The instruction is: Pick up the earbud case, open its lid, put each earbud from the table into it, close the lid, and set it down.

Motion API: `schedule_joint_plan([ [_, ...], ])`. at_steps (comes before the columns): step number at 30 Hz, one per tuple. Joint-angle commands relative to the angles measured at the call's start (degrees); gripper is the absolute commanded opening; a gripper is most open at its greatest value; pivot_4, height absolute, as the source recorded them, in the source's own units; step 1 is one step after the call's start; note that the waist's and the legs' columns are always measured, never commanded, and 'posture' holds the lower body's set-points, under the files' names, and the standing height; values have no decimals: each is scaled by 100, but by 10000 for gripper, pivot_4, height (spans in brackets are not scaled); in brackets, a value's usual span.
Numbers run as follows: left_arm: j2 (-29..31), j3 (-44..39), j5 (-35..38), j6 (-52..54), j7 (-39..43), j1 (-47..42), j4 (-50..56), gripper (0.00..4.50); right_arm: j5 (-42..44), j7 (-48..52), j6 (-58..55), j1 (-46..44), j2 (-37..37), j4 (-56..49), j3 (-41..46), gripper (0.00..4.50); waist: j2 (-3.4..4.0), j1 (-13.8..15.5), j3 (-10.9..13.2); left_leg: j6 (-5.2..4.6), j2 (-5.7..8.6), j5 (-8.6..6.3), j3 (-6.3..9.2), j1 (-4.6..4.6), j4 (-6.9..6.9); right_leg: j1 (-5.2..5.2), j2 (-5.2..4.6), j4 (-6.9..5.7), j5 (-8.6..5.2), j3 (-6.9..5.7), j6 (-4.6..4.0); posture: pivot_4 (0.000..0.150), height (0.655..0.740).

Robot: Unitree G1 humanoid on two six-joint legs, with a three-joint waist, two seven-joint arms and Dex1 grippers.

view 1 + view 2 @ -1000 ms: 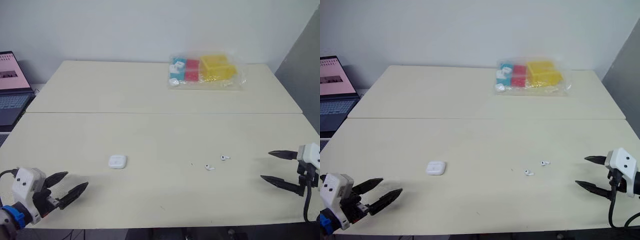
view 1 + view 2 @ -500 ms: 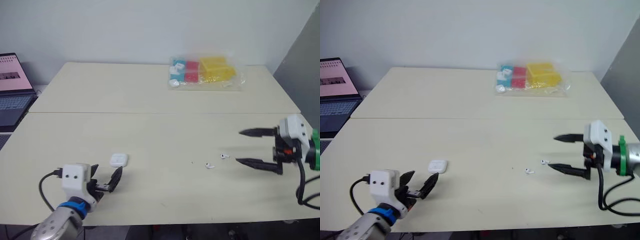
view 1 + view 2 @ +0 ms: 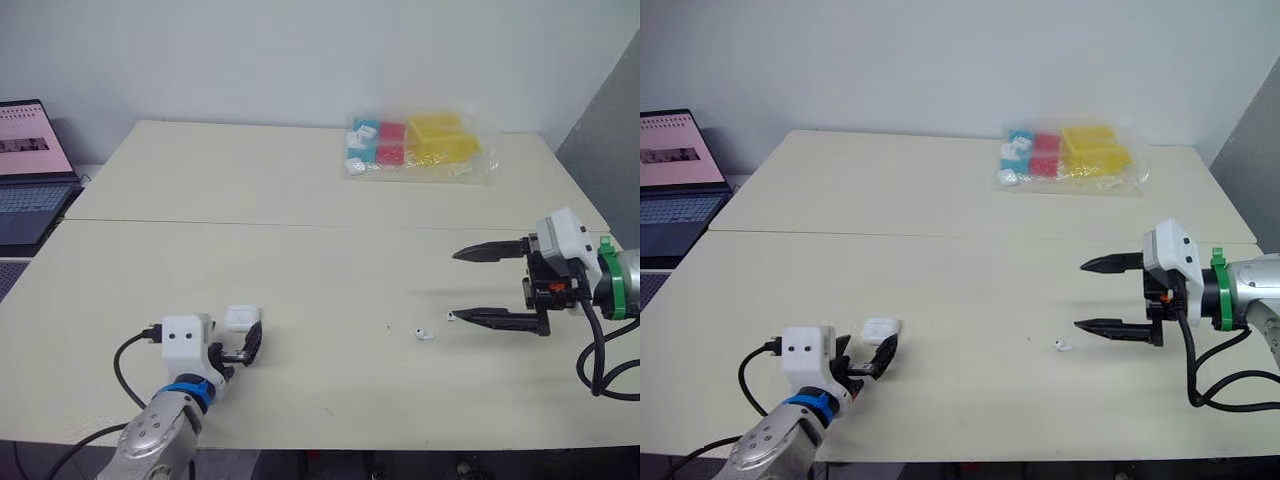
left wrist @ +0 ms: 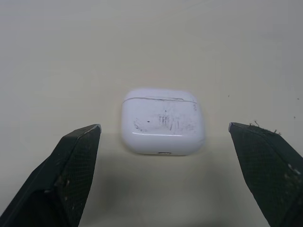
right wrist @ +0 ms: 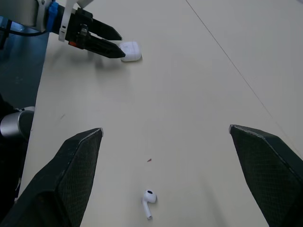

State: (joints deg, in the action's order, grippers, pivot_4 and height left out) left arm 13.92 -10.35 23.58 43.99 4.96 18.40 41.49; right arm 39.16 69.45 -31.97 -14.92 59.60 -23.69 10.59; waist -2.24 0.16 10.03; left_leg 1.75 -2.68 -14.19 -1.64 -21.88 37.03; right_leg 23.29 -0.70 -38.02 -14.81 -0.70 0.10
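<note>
The white earbud case [image 3: 239, 318] lies shut on the cream table [image 3: 300, 270], front left. My left gripper [image 3: 240, 338] is open right in front of it, and in the left wrist view the case [image 4: 163, 121] sits between the two spread fingers, untouched. One earbud [image 3: 424, 335] lies loose on the table right of centre. A second earbud [image 3: 451, 317] rests at the tip of the right gripper's lower finger. My right gripper [image 3: 454, 287] is open, held level and pointing left, empty. The right wrist view shows one earbud [image 5: 148, 202] below the gripper, and the case [image 5: 131, 50] further off.
A clear bag of yellow, red and blue blocks [image 3: 415, 145] lies at the table's far right side. A laptop [image 3: 30, 165] stands off the left edge. A seam [image 3: 300, 224] runs across the table. The front edge is close to my left arm.
My left gripper has moved forward and its open fingers now flank the case. The right gripper has moved left, its lower fingertip now at the earbud further back.
</note>
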Motion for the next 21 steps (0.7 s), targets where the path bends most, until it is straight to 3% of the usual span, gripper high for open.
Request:
schedule_joint_plan([
  [1,144,128,-132,78,39,-128,-90,45000,142,-41,-78,-117,65,-264,115,44802,0,-6,0,0,0,0,0,1,0,0,0,-1,0,0,0,1500,7378],
  [21,474,213,-268,519,193,-511,-472,45000,181,-41,-157,-30,36,-458,96,44802,11,-6,-6,0,-2,0,0,5,-1,-1,-4,-1,1,3,-1,1500,7378],
])
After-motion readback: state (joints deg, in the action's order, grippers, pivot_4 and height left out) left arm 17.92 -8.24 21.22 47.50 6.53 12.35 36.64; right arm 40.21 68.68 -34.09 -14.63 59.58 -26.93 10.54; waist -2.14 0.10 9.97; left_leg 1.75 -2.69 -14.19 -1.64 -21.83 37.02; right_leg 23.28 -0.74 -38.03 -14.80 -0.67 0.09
